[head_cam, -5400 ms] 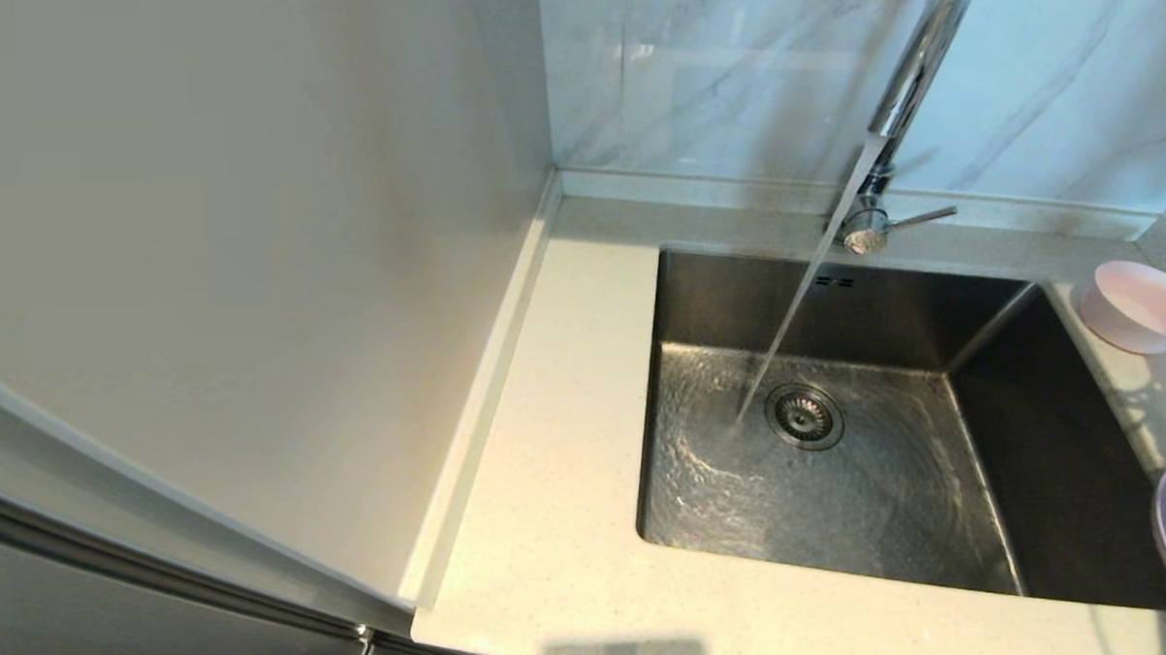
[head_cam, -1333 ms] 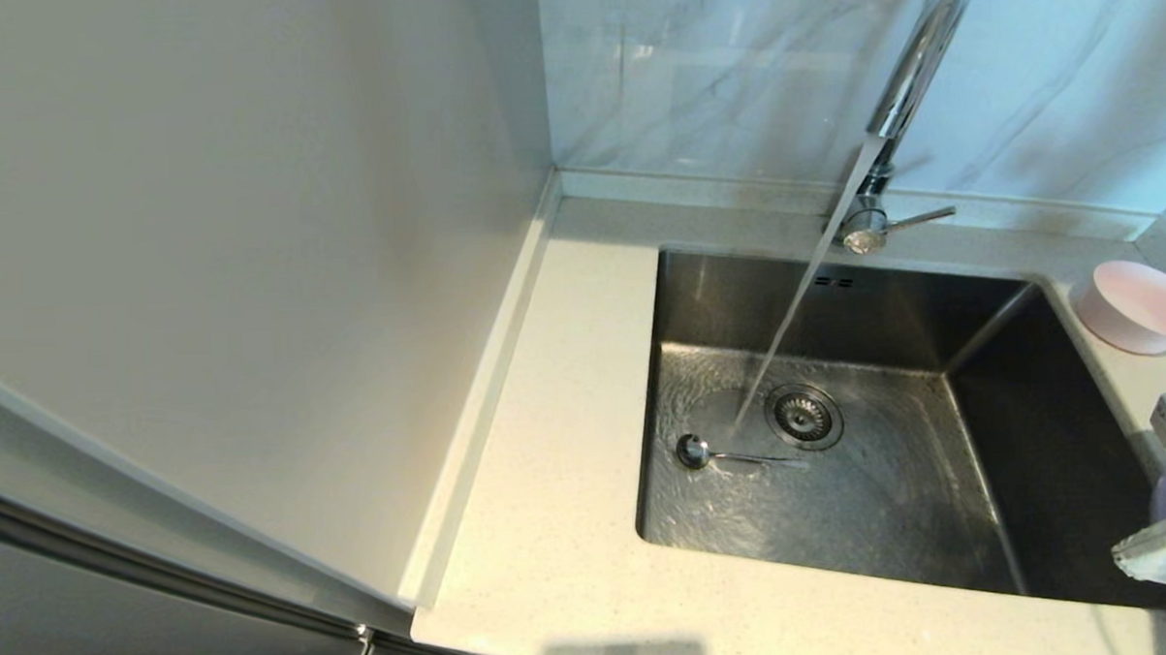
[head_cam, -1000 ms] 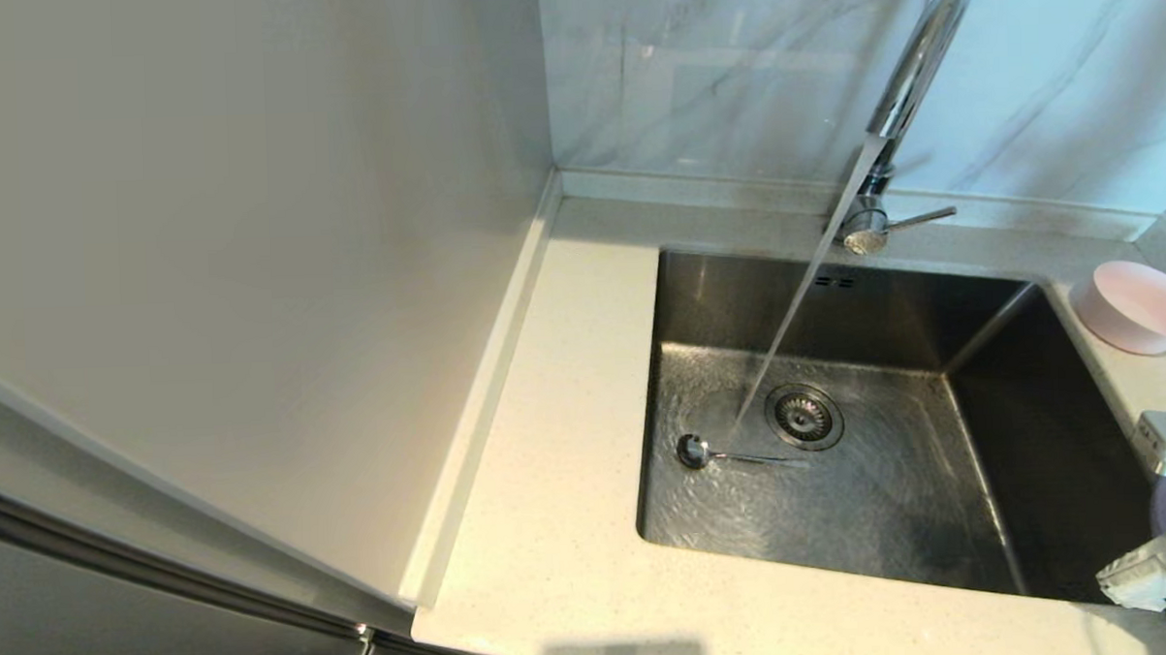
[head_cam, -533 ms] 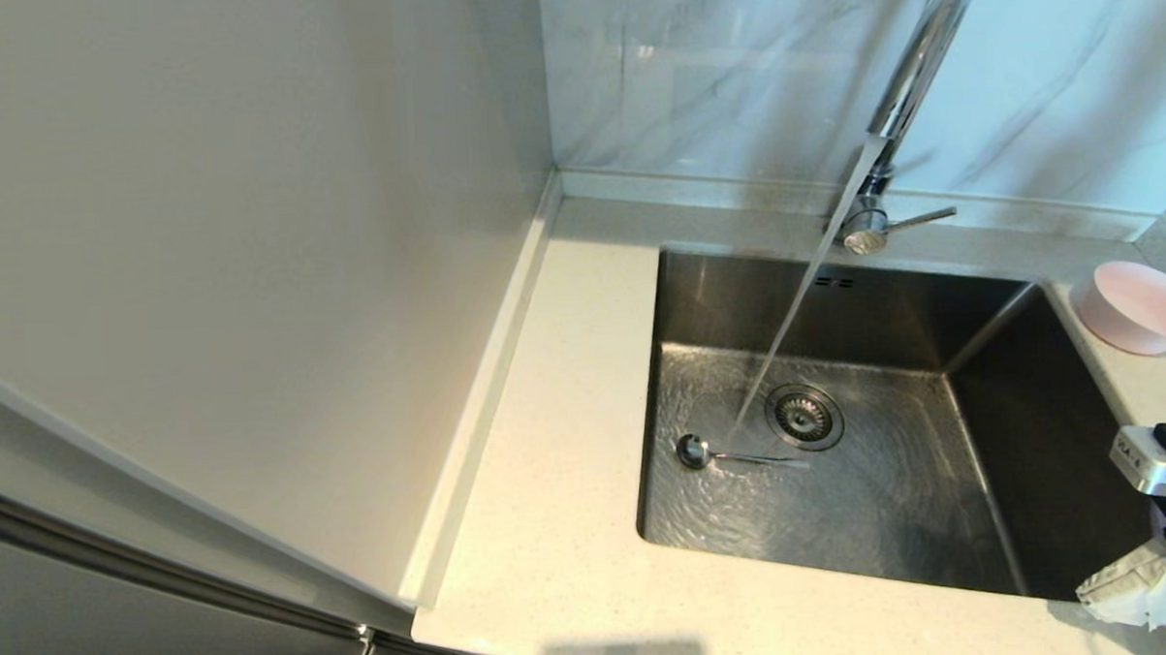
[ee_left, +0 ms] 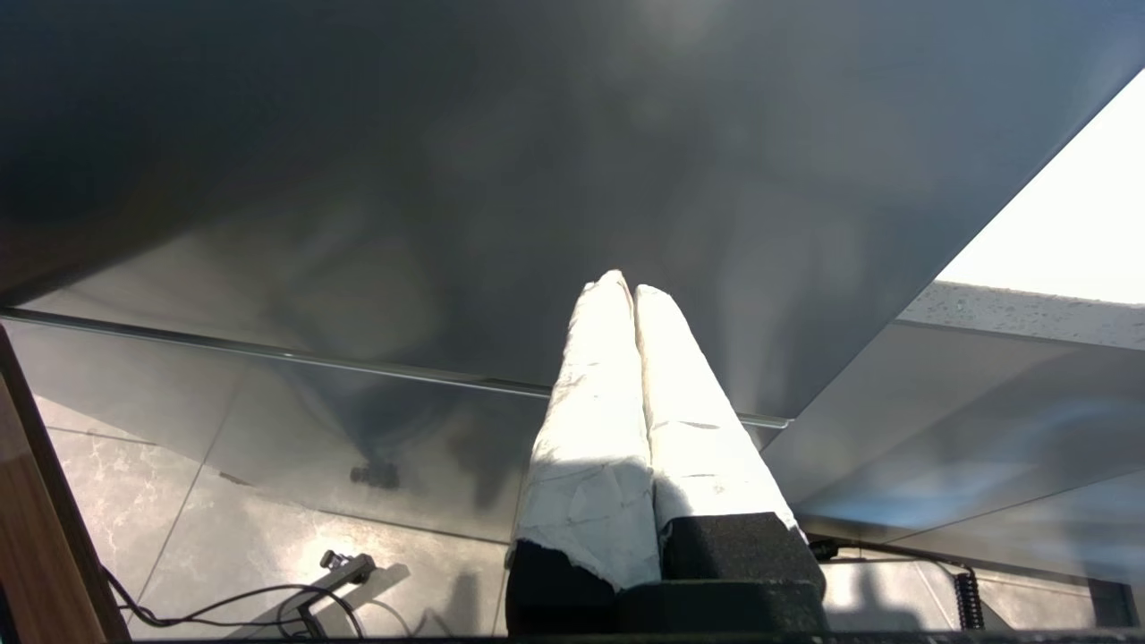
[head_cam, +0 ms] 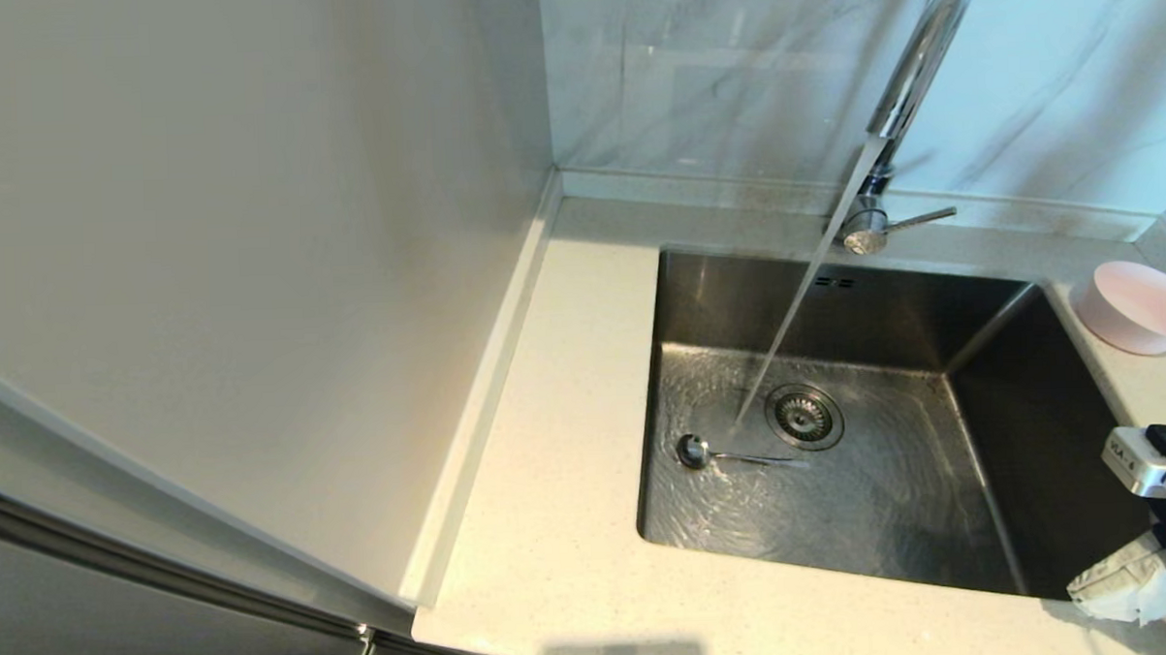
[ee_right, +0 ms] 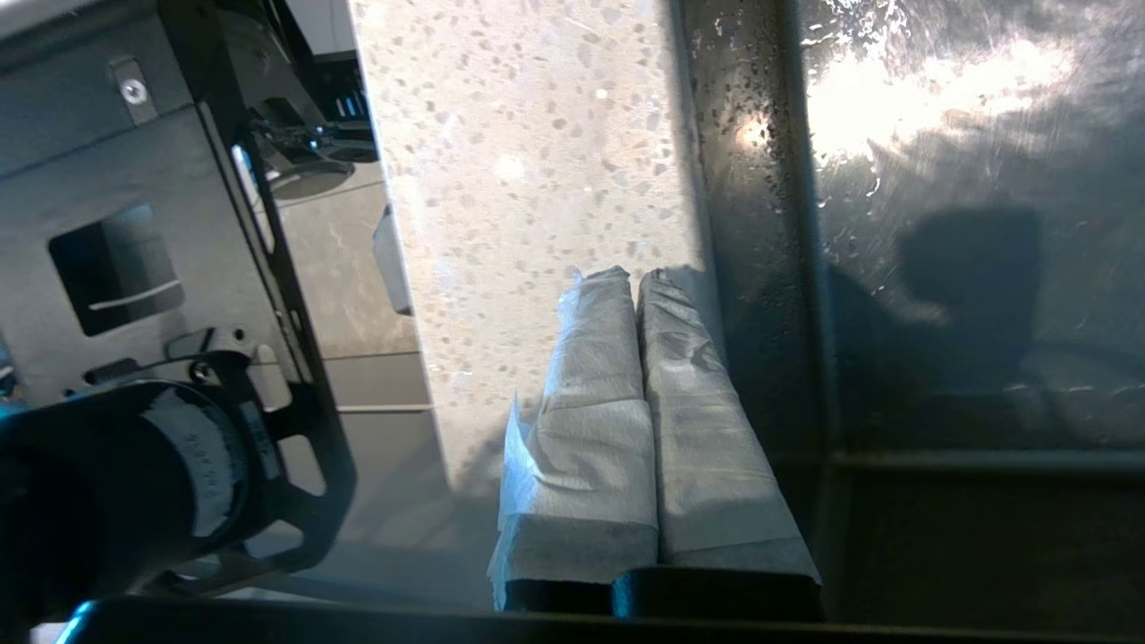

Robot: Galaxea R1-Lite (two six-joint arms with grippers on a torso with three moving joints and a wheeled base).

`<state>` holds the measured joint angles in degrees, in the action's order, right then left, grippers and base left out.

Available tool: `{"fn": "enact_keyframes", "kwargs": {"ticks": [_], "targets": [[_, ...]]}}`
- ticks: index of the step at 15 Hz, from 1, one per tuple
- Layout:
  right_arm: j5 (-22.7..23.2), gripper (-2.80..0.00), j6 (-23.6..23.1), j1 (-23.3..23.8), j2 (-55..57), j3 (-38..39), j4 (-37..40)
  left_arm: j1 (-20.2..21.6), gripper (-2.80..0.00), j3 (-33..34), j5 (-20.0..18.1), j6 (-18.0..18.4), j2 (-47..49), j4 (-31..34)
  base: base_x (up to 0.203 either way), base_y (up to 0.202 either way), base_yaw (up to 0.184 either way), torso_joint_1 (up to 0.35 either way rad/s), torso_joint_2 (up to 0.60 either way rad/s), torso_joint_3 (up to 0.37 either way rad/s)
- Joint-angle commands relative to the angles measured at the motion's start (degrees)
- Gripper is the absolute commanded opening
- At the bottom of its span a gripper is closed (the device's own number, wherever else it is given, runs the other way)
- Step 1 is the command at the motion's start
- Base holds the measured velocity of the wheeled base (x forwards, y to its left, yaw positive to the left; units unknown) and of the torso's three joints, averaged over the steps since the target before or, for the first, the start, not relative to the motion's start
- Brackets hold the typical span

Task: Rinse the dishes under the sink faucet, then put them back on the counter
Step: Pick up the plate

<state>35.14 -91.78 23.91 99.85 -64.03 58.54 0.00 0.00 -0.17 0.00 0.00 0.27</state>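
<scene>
The left hand point(ee_left: 626, 295) hangs clenched and empty below the table point(head_cam: 551, 522). The spoon point(head_cam: 709, 453) lies in the sink point(head_cam: 1053, 447), under the faucet's point(head_cam: 909, 83) stream. The bowl point(head_cam: 1137, 306) sits far right. The right hand point(head_cam: 1130, 580), clenched and empty, hovers at the sink's near right corner.

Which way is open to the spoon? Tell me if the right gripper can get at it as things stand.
Probably yes. The spoon lies uncovered on the sink floor left of the drain, with only running water near it. The right gripper, shut and empty, sits at the sink's near right corner, nothing between them.
</scene>
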Motion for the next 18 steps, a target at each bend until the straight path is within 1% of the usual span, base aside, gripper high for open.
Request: {"fn": "enact_keyframes", "kwargs": {"ticks": [1,2,5,6,8,9,10,13,14,17,18], "targets": [[0.2,-2.80,-2.4,0.0,5.3,-1.6,0.3,0.0,-2.80,0.0,0.0,0.0,0.0,0.0,0.000,0.000,0.000,0.000,0.00,0.000],[0.3,-2.80,-2.7,0.0,6.7,-2.1,0.3,0.0,-2.80,0.0,-0.1,0.0,0.0,0.0,0.000,0.000,0.000,0.000,0.00,0.000],[0.7,-2.80,-1.4,0.0,11.8,-5.2,0.3,0.0,-2.80,0.0,0.0,0.0,0.0,0.0,0.000,0.000,0.000,0.000,0.00,0.000],[1.5,-2.80,-1.3,0.0,13.5,-6.7,0.3,0.0,-2.80,0.0,-0.1,0.0,0.0,0.0,0.000,0.000,0.000,0.000,0.00,0.000],[5.0,-2.80,-1.2,-0.1,16.0,-10.2,0.3,0.0,-2.80,0.0,0.0,0.0,0.0,0.0,0.000,0.000,0.000,0.000,0.00,0.000],[6.7,-2.80,-1.2,-0.1,16.4,-11.5,0.3,0.0,-2.80,0.0,0.0,0.0,0.0,0.0,0.000,0.000,0.000,0.000,0.00,0.000],[7.5,-2.80,-1.1,-0.1,16.4,-12.4,0.4,0.0,-2.80,0.0,0.0,0.0,0.0,0.0,0.000,0.000,0.000,0.000,0.00,0.000],[7.9,-2.80,0.9,0.0,16.1,-14.0,0.5,0.0,-2.80,0.0,0.0,0.0,0.0,0.0,0.000,0.000,0.000,0.000,0.00,0.000],[8.5,-2.80,0.9,-0.3,16.2,-14.4,0.5,0.0,-2.80,0.0,0.0,0.0,0.0,0.0,0.000,0.000,0.000,0.000,0.00,0.000],[12.3,-2.80,2.2,-1.9,16.2,-15.1,0.5,0.0,-2.80,0.0,0.0,0.0,0.0,0.0,0.000,0.000,0.000,0.000,0.00,0.000],[12.5,-2.80,2.9,-2.3,16.0,-15.2,0.4,0.0,-2.80,0.0,0.0,0.0,0.0,0.0,0.000,0.000,0.000,0.000,0.00,0.000]]}}
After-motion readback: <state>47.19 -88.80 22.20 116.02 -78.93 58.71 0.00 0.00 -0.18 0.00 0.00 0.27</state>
